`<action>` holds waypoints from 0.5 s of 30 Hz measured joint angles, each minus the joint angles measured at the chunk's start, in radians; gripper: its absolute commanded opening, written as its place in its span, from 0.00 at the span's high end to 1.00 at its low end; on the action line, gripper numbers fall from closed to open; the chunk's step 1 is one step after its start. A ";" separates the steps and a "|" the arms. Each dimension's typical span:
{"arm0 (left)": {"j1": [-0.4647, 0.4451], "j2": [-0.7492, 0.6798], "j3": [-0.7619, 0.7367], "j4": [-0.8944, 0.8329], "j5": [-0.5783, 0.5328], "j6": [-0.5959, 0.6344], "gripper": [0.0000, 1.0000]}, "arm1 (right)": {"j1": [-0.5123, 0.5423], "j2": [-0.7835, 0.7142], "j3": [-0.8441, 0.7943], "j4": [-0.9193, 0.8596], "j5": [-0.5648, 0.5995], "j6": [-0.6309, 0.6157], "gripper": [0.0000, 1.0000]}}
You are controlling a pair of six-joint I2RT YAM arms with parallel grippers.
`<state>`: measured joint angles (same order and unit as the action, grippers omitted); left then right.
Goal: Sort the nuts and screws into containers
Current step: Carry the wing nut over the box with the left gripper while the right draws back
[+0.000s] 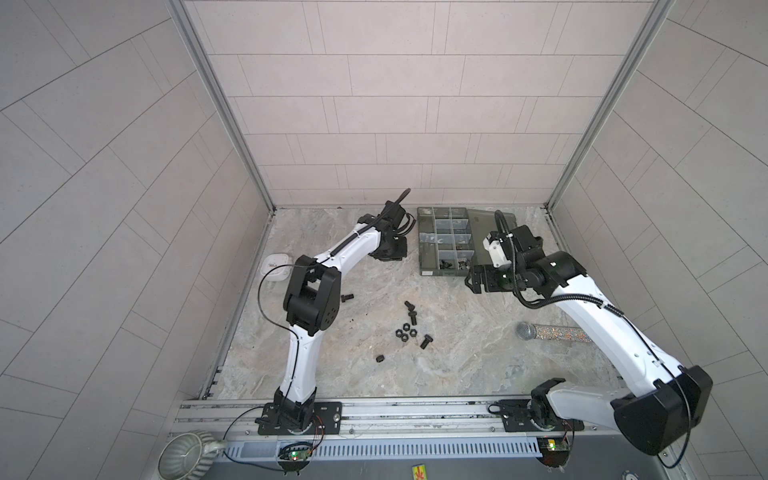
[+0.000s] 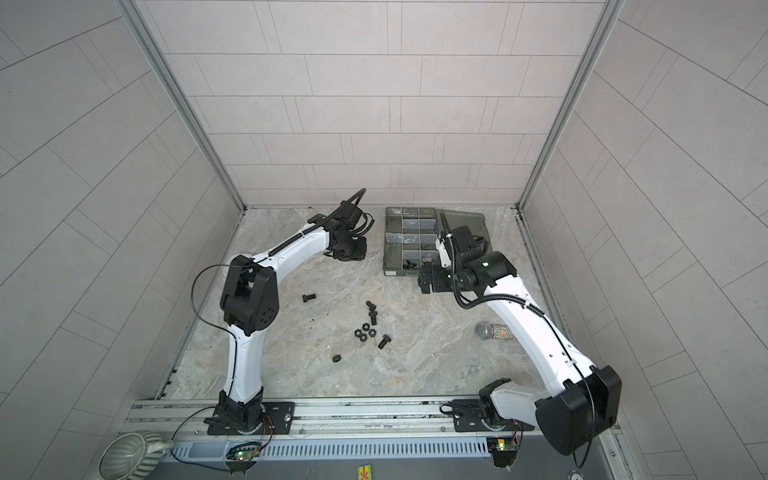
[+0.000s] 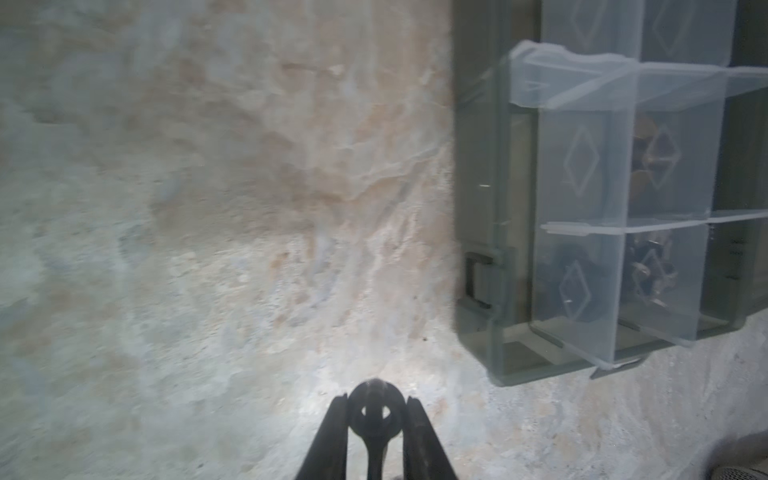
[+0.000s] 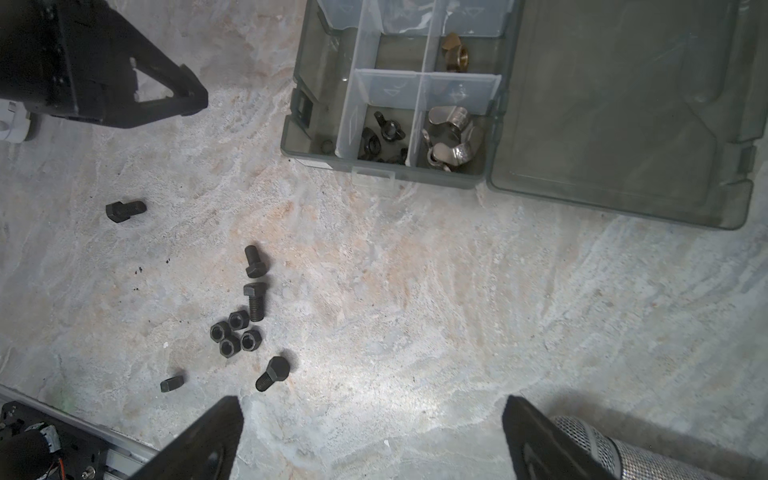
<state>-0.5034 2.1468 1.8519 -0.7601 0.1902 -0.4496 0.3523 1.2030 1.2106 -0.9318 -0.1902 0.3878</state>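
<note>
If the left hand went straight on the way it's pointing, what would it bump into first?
Probably the bare marble table. The left hand, shut on a small black piece, points at open tabletop beside the organizer box, not into it, though depth is hard to judge.

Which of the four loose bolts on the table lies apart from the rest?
The bolt by the left arm's elbow: it lies alone, while the other three bolts lie close to the cluster of nuts mid-table.
</note>
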 measured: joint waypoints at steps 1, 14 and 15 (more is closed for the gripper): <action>-0.016 0.018 0.023 -0.001 0.006 -0.003 0.82 | -0.001 -0.017 -0.010 -0.004 0.004 0.002 0.01; -0.148 0.173 0.281 0.011 0.063 -0.060 0.80 | -0.013 -0.180 -0.112 -0.083 0.034 0.029 0.01; -0.153 0.180 0.291 0.014 0.066 -0.066 0.80 | -0.013 -0.185 -0.112 -0.085 0.036 0.029 0.01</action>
<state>-0.6567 2.3264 2.1429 -0.7460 0.2562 -0.5159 0.3389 1.0183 1.0988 -1.0172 -0.1543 0.4164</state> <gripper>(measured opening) 0.213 0.993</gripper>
